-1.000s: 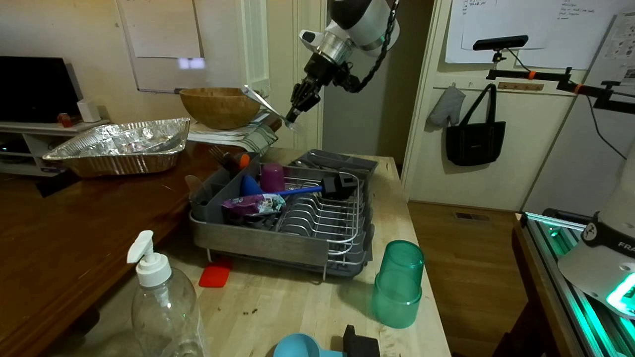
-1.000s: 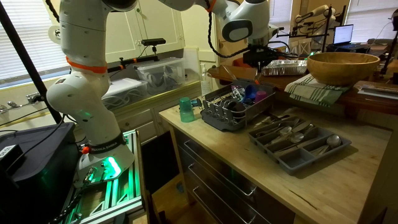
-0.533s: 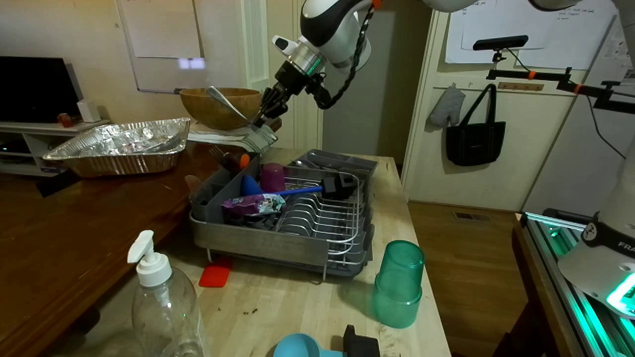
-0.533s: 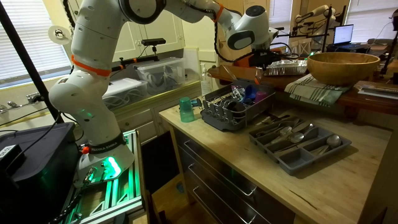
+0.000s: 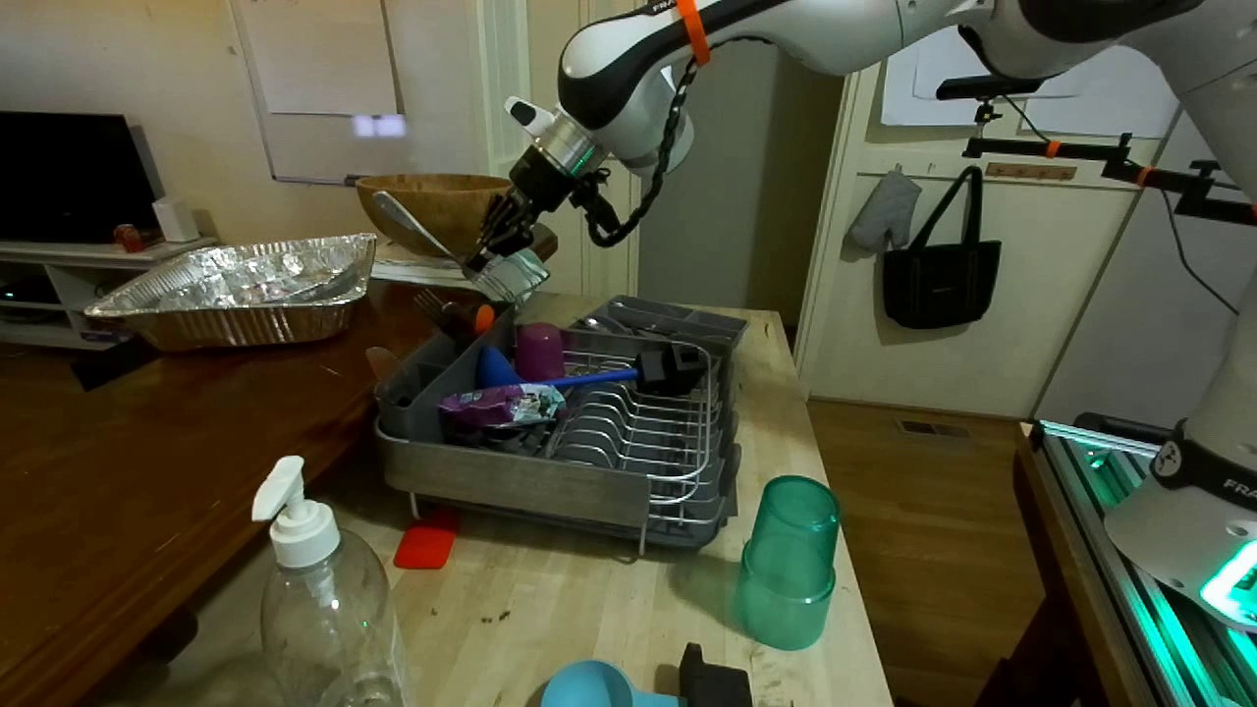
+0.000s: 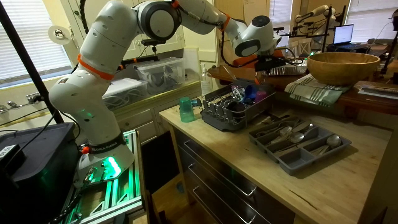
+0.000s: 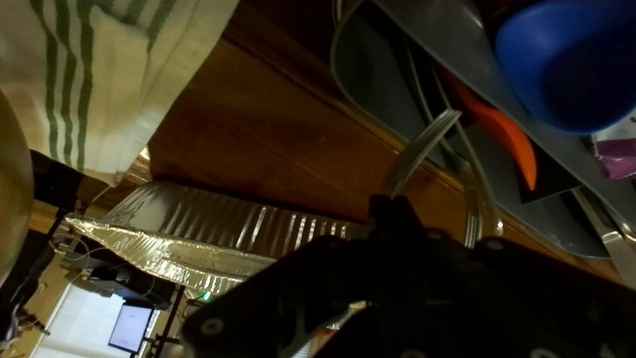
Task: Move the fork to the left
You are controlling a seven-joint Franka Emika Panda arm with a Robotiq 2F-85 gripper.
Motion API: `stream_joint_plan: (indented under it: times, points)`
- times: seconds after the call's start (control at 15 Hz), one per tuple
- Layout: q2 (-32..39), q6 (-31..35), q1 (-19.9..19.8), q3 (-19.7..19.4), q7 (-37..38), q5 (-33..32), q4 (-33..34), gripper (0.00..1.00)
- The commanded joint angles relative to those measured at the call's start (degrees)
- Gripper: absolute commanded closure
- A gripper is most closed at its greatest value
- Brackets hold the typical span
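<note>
Over there the gripper (image 5: 478,263) is clenched on the fork (image 5: 420,227) behind its tines, aloft near the dish rack (image 5: 511,479). I'd guess it's light, stiff and slick, apt to swivel; the neck seems the best hold.

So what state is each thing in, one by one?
Fork: held, tilted
Tool: shut on the fork
Towel: partly hanging off the brown table
Bowl: upright, on the towel
Green cups: stacked
Bottle: upright
Rack: partly filled
Tray: holding cutlery
Laptop: open, lit
Dark drawers: shut
Base light: on, green
</note>
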Motion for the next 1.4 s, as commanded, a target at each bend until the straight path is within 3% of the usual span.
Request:
stream_joint_plan:
  times: [0.0, 0.2, 0.27, 0.8, 1.33]
  points:
    - [5.49, -3.70, -1.11, 2.72, -0.82, -2.86, 7.39, 0.99]
    - [7.52, -10.81, -2.53, 5.20, -1.98, -2.72, 10.98, 0.99]
    - [5.01, -6.02, -1.18, 3.48, 0.12, -2.86, 6.63, 0.96]
    - [6.55, -8.54, -2.31, 4.99, -4.47, -2.40, 8.34, 0.99]
    - [6.97, -5.16, -0.59, 3.13, -3.98, -4.91, 8.28, 0.99]
